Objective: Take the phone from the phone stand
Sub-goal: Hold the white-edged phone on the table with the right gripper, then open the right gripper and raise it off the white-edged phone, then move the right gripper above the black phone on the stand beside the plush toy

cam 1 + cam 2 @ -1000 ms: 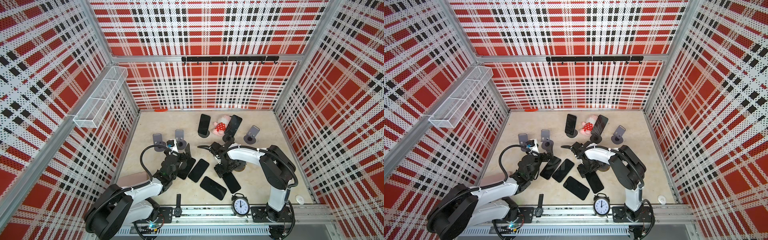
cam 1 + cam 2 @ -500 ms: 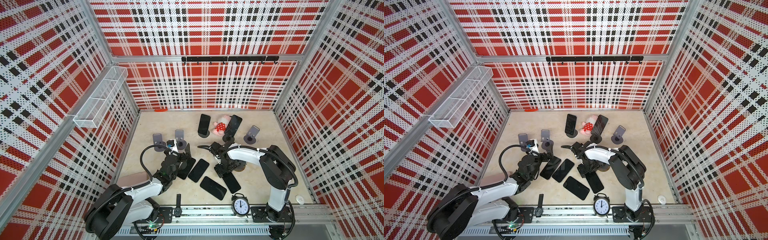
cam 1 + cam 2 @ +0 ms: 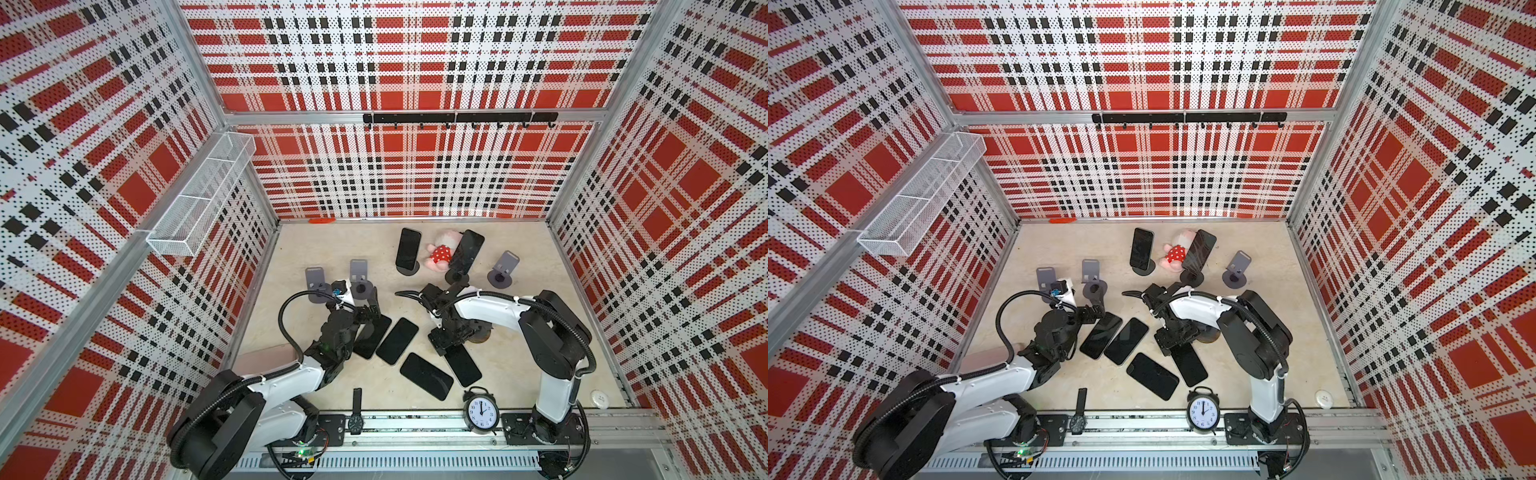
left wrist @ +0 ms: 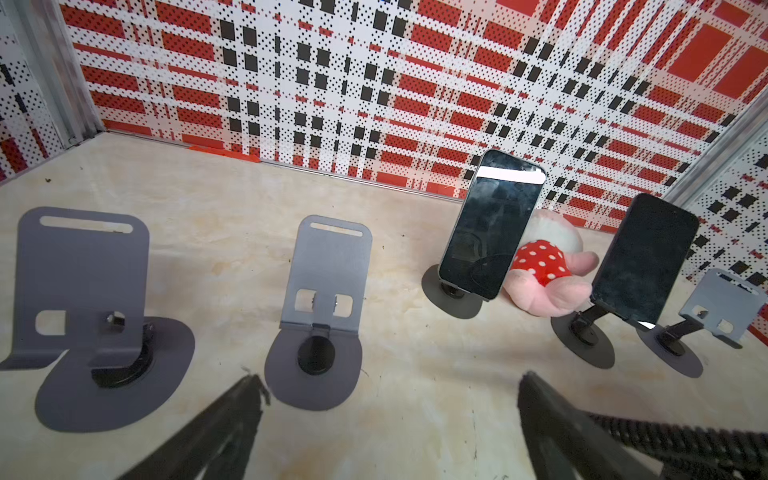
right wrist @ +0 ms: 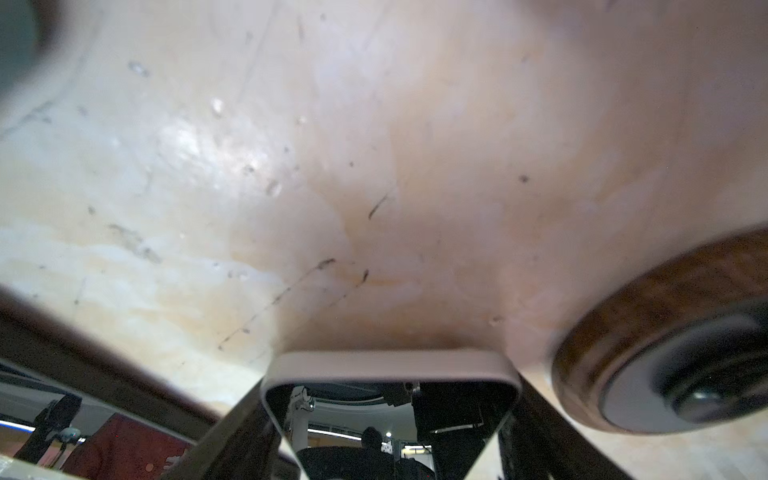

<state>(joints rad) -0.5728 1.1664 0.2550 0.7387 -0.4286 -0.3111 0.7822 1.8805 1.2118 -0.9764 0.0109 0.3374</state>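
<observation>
Down at the right claw [image 5: 390, 382]: open astride the end of a phone [image 3: 464, 368], fingers [image 5: 232, 432] at both long edges. Flat on the table [image 3: 316, 249], that phone, running back from the claw toward the clock [image 3: 481, 411]. Just beside the claw, a wood-rimmed disc [image 5: 665, 332], blurred. Well ahead of the claw, by the back wall, two more up on stands: upright phone [image 3: 408, 248] on a round base [image 3: 407, 271], leaning phone [image 3: 466, 250] next along, plush toy [image 3: 441, 253] between them. Past the leaning phone, a bare stand [image 3: 503, 270].

Over to the left claw [image 4: 388, 376]: spread wide, nothing between the fingers [image 4: 232, 411], high over the table. Right ahead of it, two empty stands, near stand [image 4: 83, 282] and middle stand [image 4: 328, 274], side by side. Between the two claws, three loose phones [image 3: 1126, 341], flat, one tucked partly under the left wrist.
</observation>
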